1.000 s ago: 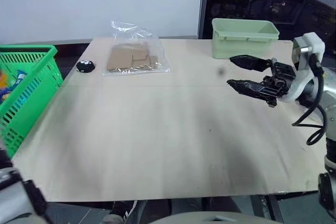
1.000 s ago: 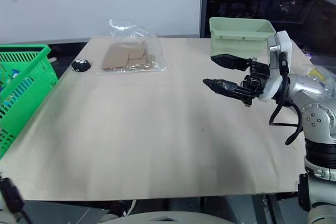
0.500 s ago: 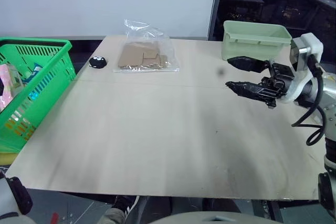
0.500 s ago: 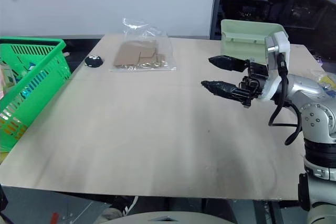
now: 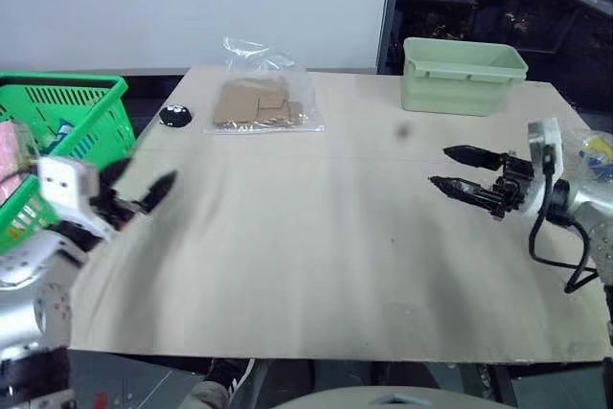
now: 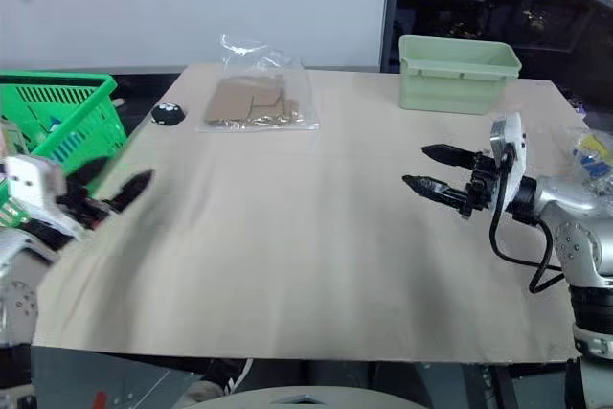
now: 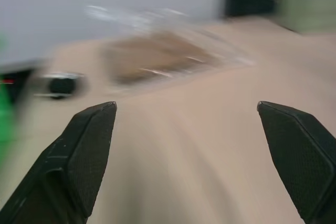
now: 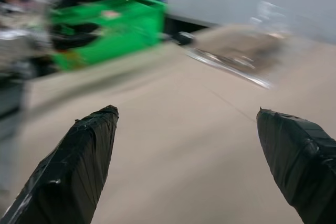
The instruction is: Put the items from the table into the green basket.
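Clear bag of brown cardboard [image 5: 261,102] lies flat near far edge of the table [image 5: 316,265], left of centre, nothing touching it. Small black round thing [image 5: 174,116] sits just beside it, toward the green basket [image 5: 72,117]. Basket stands off table's left edge w/ pink and colourful goods inside, details unclear. Pale green tub [image 5: 463,75] at far right corner, well apart from bag. Left gripper [image 5: 134,184] hovers over table's left edge near basket, fingers spread wide, empty. Right gripper [image 5: 458,169] over right side of table, pointing toward centre, fingers also spread wide, holding nothing.
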Controlling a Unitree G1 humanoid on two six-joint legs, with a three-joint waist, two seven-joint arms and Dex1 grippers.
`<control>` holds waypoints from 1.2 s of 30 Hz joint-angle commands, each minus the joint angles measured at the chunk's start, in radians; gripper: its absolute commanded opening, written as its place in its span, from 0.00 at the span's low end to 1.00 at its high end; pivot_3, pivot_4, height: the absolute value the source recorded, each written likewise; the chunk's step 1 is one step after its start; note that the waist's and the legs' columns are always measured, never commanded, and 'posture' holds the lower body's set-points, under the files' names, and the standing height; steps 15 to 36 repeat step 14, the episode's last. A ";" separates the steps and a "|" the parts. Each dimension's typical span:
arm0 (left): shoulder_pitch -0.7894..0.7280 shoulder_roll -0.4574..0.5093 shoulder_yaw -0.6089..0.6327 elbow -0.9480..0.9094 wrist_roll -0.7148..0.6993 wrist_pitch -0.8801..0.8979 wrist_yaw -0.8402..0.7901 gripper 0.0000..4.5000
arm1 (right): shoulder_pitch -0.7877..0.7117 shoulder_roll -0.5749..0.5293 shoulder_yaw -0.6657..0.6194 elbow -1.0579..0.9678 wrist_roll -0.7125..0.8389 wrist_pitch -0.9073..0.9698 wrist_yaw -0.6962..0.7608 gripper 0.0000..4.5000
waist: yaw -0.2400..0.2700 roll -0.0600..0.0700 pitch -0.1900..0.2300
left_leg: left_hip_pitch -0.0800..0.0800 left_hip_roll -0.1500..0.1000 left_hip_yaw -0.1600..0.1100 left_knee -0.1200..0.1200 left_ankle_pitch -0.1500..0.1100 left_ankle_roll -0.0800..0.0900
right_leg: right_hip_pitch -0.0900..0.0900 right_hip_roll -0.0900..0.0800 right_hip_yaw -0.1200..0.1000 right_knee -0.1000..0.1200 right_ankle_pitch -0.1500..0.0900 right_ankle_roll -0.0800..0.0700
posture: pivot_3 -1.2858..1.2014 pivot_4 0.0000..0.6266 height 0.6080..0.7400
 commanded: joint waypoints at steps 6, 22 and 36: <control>0.071 -0.103 -0.258 -0.170 0.157 -0.004 0.035 0.99 | 0.275 0.060 -0.008 0.022 -0.210 -0.292 -0.029 1.00 | 0.006 0.009 -0.005 | 0.000 -0.001 -0.001 0.001 0.000 0.000 | 0.001 0.001 0.000 -0.001 0.000 0.000 | 0.53 0.00 1.00; 0.034 -0.187 -0.388 -0.139 0.300 -0.067 0.084 0.99 | 0.413 0.128 -0.009 0.012 -0.286 -0.407 -0.094 1.00 | -0.023 0.013 -0.007 | 0.001 -0.001 0.000 0.005 0.000 0.000 | 0.002 0.002 0.005 -0.001 -0.003 0.004 | 0.51 0.01 1.00; 0.034 -0.187 -0.388 -0.139 0.300 -0.067 0.084 0.99 | 0.413 0.128 -0.009 0.012 -0.286 -0.407 -0.094 1.00 | -0.023 0.013 -0.007 | 0.001 -0.001 0.000 0.005 0.000 0.000 | 0.002 0.002 0.005 -0.001 -0.003 0.004 | 0.51 0.01 1.00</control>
